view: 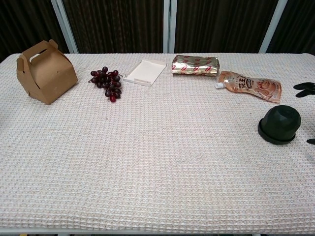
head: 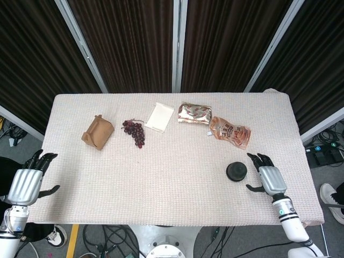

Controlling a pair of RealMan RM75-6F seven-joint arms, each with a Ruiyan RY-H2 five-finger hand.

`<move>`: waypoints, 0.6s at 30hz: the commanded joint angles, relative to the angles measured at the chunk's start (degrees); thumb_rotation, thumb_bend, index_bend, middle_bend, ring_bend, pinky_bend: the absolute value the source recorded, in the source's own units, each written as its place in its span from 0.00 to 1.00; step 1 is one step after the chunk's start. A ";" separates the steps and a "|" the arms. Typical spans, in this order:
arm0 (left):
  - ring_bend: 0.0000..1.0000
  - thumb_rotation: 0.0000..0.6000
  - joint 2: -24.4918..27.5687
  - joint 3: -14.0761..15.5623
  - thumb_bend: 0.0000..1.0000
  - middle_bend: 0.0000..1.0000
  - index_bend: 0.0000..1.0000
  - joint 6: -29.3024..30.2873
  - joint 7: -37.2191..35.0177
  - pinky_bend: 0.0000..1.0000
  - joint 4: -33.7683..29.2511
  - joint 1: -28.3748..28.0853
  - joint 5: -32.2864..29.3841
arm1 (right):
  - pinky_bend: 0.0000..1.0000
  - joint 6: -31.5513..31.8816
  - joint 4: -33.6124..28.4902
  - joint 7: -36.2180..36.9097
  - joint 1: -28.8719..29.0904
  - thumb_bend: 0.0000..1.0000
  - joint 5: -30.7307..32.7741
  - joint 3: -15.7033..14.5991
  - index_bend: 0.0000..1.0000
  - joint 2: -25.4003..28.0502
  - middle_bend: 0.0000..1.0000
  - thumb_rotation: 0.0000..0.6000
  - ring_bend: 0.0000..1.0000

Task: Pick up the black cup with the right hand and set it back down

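Covering the desk [head: 172,161] is a cream cloth with a waffle weave, its grid clearest in the chest view. The black cup [head: 236,171] is set mouth down near the right, near side, a squat faceted dome on a wider round rim. Just to its right the right hand [head: 267,177] is seen in the head view, silver-backed with dark fingers spread, thumb out toward the cup, nothing held and no contact visible. In the chest view only dark fingertips [view: 305,87] show at the right edge. The left hand [head: 26,184] is seen off the desk's left near corner, fingers apart and empty; it is missing from the chest view. Along the far side lie a brown cardboard box [head: 97,132] with a folded handle, a bunch of dark red grapes [head: 134,131], a shallow white rectangular tray [head: 160,116], a crinkled foil packet [head: 195,113] and an orange spouted pouch [head: 230,131].
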 commanded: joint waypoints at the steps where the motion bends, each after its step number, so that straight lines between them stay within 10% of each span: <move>1: 0.08 1.00 -0.25 0.05 0.02 0.17 0.18 0.05 -0.23 0.27 0.24 0.06 0.04 | 0.00 -1.01 0.98 0.27 0.86 0.06 0.60 0.45 0.00 -1.19 0.12 1.00 0.00; 18: 0.08 1.00 -0.44 -0.26 0.02 0.17 0.18 0.12 0.82 0.27 0.26 -0.27 0.02 | 0.00 -4.39 6.46 4.34 2.86 0.06 0.93 -0.52 0.00 -4.53 0.15 1.00 0.00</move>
